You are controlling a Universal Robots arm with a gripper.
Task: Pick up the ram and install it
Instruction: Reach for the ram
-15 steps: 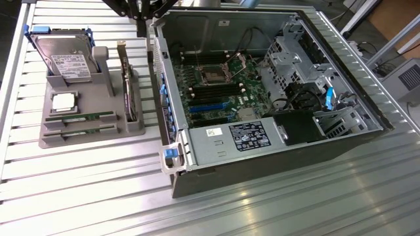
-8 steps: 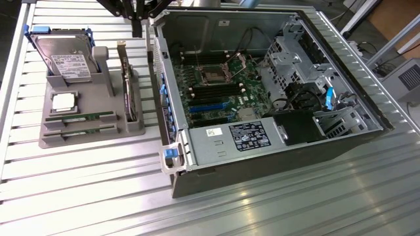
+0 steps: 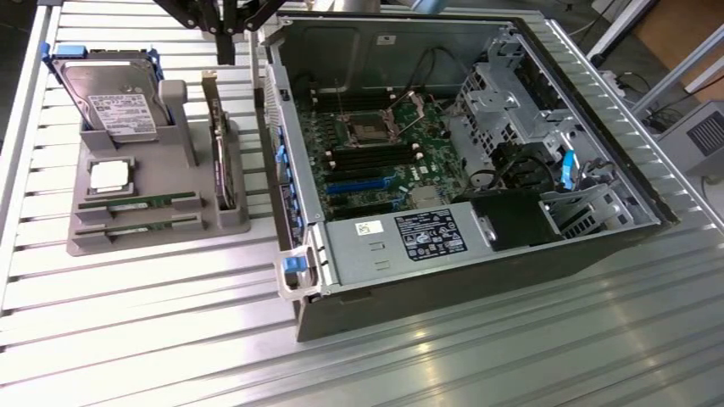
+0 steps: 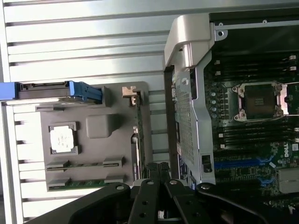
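Two ram sticks, slim and green, lie in slots at the near end of a grey holder (image 3: 158,237): one ram stick (image 3: 136,203) and a second (image 3: 142,223) just in front of it. The wrist view has them at ram stick (image 4: 84,164) and ram stick (image 4: 79,183). My gripper (image 3: 226,56) hangs well above the table, over the gap between the holder and the open computer case (image 3: 453,254). Its black fingers (image 4: 152,169) are pressed together with nothing between them. The motherboard (image 3: 385,161) lies inside the case, with black memory slots (image 4: 252,133) beside the CPU socket (image 4: 259,100).
The holder also carries an upright hard drive (image 3: 114,106), a square silver CPU chip (image 3: 110,174) and an expansion card (image 3: 220,157) standing on edge. The case wall (image 4: 187,116) rises between holder and motherboard. The slatted metal table (image 3: 169,339) extends all around.
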